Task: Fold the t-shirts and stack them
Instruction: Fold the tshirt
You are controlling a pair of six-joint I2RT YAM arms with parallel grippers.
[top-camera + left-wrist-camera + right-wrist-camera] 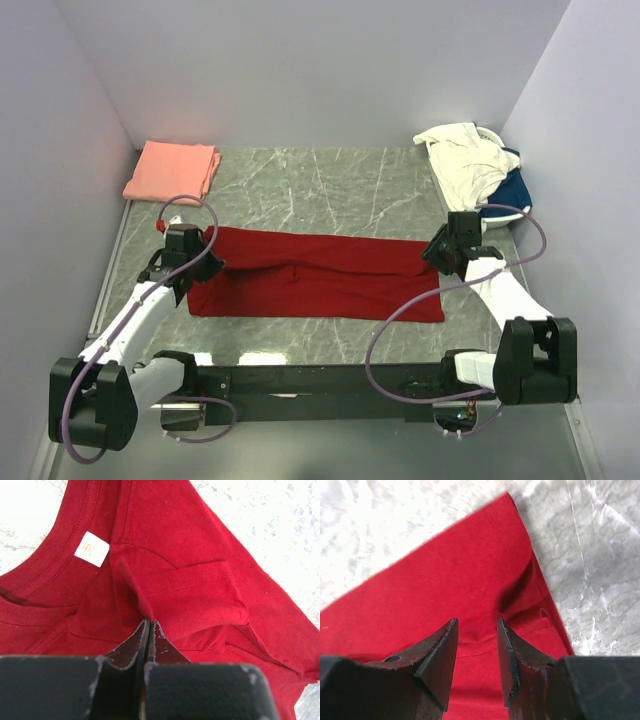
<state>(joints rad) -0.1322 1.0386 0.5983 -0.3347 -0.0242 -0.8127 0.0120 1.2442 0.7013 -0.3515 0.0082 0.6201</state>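
The deep red t-shirt [320, 272] is lying as a long flat band across the table [330, 190], its white neck label [92, 549] showing at the left end. The left claw [150, 622] is pinching a ridge of it there. The right claw [477, 621] is hovering part-spread over its right corner. One folded salmon pink t-shirt [173, 170] is sitting far left. One cream-white t-shirt [462, 160] and one blue t-shirt [505, 190] are heaped far right.

The red tee [320, 275] is seen as soft matt knit cloth, with stitched hems and a smooth white label [92, 549]. The table [330, 190] is finished in grey marbling, faintly glossy. The fingers [437, 655] are made of black matt plastic, scuffed at the edges.
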